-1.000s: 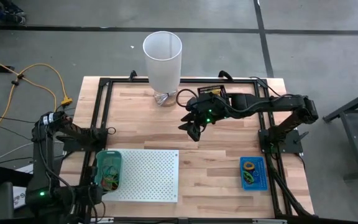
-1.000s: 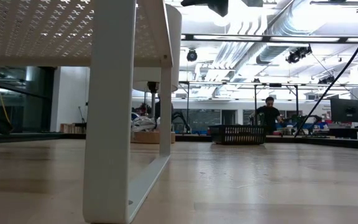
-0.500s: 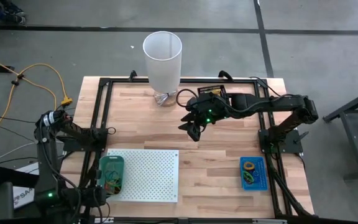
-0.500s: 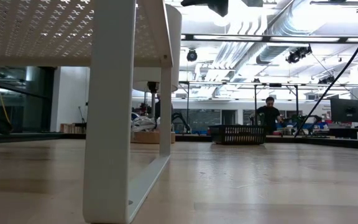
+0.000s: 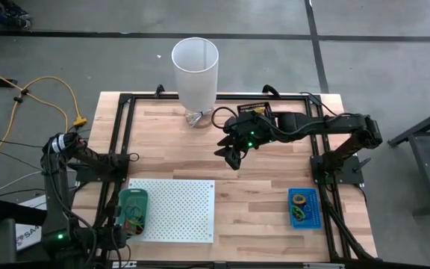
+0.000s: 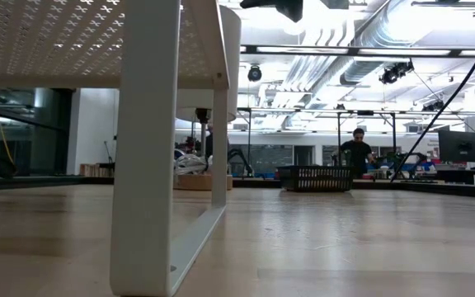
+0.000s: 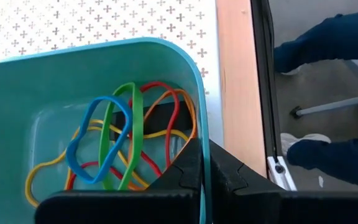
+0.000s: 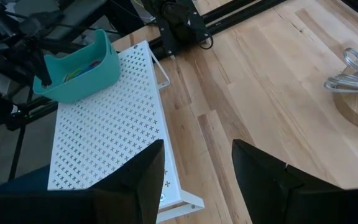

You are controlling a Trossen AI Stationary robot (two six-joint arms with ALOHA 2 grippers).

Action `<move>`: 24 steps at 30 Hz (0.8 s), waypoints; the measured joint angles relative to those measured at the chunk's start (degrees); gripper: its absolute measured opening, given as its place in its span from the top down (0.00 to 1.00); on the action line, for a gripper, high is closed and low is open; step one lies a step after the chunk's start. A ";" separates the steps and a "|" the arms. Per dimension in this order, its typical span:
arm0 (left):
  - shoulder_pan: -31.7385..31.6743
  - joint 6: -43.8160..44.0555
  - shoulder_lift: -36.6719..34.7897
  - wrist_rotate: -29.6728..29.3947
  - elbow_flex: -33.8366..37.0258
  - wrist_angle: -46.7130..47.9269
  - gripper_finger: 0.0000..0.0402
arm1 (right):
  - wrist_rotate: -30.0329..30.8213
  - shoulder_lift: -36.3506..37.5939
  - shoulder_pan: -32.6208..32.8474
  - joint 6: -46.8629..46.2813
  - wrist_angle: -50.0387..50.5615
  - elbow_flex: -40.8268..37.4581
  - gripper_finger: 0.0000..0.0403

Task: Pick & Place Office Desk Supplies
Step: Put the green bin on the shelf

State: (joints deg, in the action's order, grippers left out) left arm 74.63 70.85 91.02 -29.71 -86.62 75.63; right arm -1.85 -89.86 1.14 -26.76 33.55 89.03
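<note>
A teal bin [image 5: 134,210] sits at the left edge of the white perforated board [image 5: 176,209]. It holds loose rubber bands [image 7: 114,146] in blue, green, red, yellow and orange, over a dark item. My left gripper [image 5: 122,218] is shut on the bin's wall; the right wrist view shows the bin [image 8: 79,65] too. My right gripper [image 5: 231,156] hovers open over bare wood near the table's middle, its fingers [image 8: 135,180] spread, touching nothing. A blue tray [image 5: 304,208] near the right edge carries a yellow-black ring and green and blue loops. My left gripper pinches the teal bin's side wall at the rim [image 7: 199,140], one finger [image 7: 182,180] inside the bin and one [image 7: 229,180] outside. The fingers come from above, pointing down over the rim. I cannot tell whether the bin's bottom rests on the board.
A tall white cylinder [image 5: 195,71] stands at the far edge, with a round wooden base and bent wire [image 8: 356,81] beside it. A black frame [image 5: 222,96] runs round the table. Bare wood lies between the board and the blue tray. A person's legs [image 7: 328,99] show beyond the table's edge.
My left gripper has carried the teal bin a little toward the table's near edge along the left side of the perforated board, still shut on it. My right arm has kept still.
</note>
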 joint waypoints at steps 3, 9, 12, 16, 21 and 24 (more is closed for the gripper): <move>0.07 -0.04 0.00 0.00 0.29 0.00 1.00 | 0.00 0.00 0.00 -0.01 0.01 0.00 0.56; 0.18 -0.07 0.00 -0.02 0.29 -0.02 0.99 | 0.00 0.00 0.00 -0.01 0.01 0.00 0.56; 0.18 -0.41 0.00 -0.02 0.29 -0.02 0.97 | 0.00 0.00 0.00 0.01 0.01 0.00 0.56; 0.18 -0.50 0.00 -0.04 0.29 -0.02 0.93 | 0.00 0.00 -0.01 0.00 0.01 0.00 0.56; 0.18 -0.48 0.00 -0.07 0.29 -0.01 0.87 | 0.00 0.00 0.00 0.00 0.01 0.00 0.56; 0.18 -0.52 0.00 -0.08 0.29 0.01 0.83 | 0.00 0.00 0.00 -0.01 0.01 0.00 0.56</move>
State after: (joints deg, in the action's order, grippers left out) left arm 74.81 70.33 91.02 -29.80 -86.32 75.64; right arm -1.85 -89.86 1.15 -26.76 33.56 89.03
